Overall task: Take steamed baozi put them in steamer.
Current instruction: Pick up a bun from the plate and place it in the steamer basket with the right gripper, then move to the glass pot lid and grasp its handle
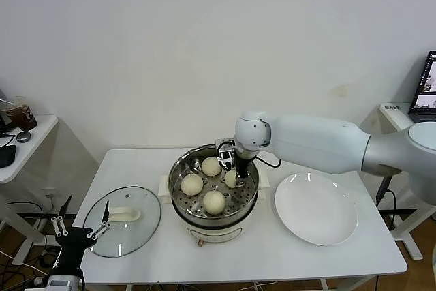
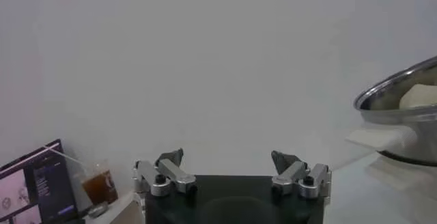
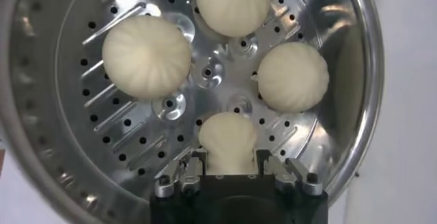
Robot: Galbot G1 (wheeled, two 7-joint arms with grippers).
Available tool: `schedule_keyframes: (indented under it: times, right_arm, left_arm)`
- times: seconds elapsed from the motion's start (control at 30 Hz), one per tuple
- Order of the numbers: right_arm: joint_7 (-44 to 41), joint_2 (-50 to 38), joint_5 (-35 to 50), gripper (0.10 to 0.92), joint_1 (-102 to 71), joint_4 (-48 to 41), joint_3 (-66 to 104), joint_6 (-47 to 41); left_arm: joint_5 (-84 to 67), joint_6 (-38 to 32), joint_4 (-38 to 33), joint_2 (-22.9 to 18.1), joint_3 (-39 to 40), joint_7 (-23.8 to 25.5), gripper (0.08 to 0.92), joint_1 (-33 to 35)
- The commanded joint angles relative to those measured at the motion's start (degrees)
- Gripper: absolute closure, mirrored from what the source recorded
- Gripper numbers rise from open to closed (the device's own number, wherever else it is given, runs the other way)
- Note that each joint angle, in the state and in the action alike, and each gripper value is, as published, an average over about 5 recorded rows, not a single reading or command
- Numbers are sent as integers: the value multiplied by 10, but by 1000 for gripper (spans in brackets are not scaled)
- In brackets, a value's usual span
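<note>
Four baozi sit in the steamer, one between the right gripper's part-open jaws.

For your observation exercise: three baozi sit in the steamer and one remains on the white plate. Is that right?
Not quite. All four baozi are in the steamer, as the right wrist view shows; the white plate holds none.

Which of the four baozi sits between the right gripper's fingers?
The baozi on the steamer's right side, between the right gripper's fingers; the other three lie clear of it.
</note>
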Motion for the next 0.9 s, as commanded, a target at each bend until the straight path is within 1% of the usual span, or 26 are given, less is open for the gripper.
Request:
schedule_keyframes:
  times: [0.03,0.1,0.23,0.3,0.4,0.57,0.63,0.73,0.83,0.9]
  right_arm:
    - [-2,-5,-10,390,-7,8,6,0]
    - [1,-15,-7,329,1,21,10,-1]
    - [17,-50,7,233,20,65,20,-9]
    - [34,-79,17,211,25,98,33,-14]
    - [70,-131,27,204,18,156,67,-17]
    - [171,-229,48,203,-42,244,147,-4]
    - [225,-282,53,203,-104,274,208,10]
    - [286,-364,25,203,-266,313,356,56]
    - [341,-415,9,203,-513,349,567,128]
    - [377,-423,8,203,-690,369,712,177]
  left_arm:
    - [0,1,-1,1,-1,1,177,0]
    - [-1,1,-1,1,0,1,177,-1]
    - [-3,3,-3,1,1,2,177,-3]
    - [-3,3,-4,1,1,3,177,-4]
    - [-4,3,-4,2,2,3,177,-4]
    - [-3,2,-5,1,1,3,177,-3]
    - [-3,1,-6,0,1,3,177,-2]
    - [-2,1,-7,-4,1,3,177,-1]
    - [-1,-4,-6,-7,2,4,177,1]
    - [-1,-10,-6,-8,3,5,177,2]
